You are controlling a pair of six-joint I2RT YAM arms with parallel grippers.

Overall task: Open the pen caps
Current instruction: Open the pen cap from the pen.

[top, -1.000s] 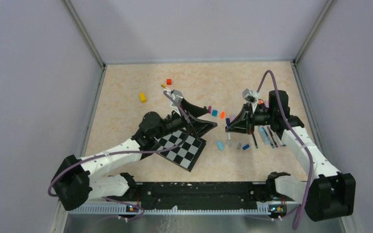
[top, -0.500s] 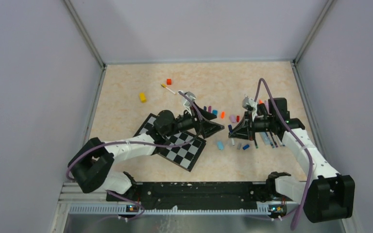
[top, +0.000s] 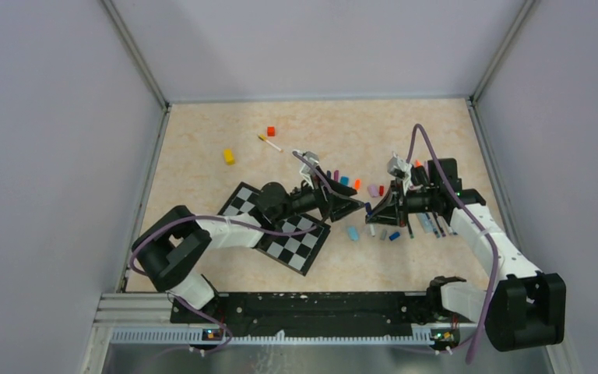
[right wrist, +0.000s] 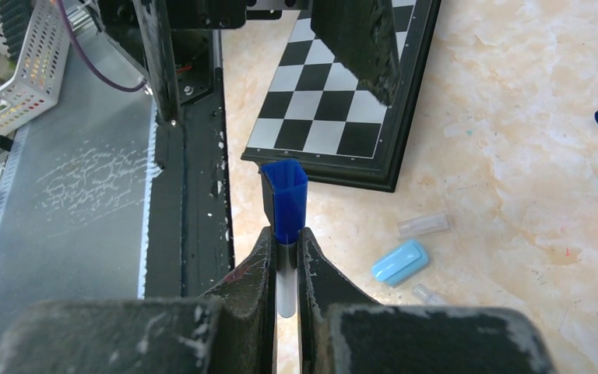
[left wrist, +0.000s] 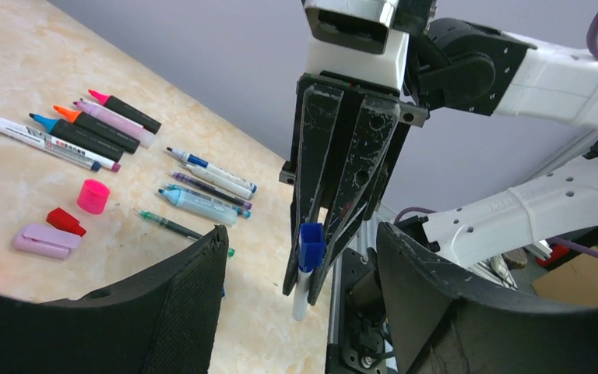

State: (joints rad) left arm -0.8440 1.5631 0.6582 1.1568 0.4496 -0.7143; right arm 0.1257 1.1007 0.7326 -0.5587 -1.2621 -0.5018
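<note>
right claw pinching white pen, blue cap protruding, chessboard beyond, pale-blue cap lying nearby

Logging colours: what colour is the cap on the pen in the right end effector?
Blue cap, best in right wrist view.

Between the spread fingers of the left gripper the gap is free, facing the blue cap of the pen clamped in the right gripper. Underneath, the checkerboard, loose caps and bare pens clutter the table; its far-left stretch is roomier.
</note>
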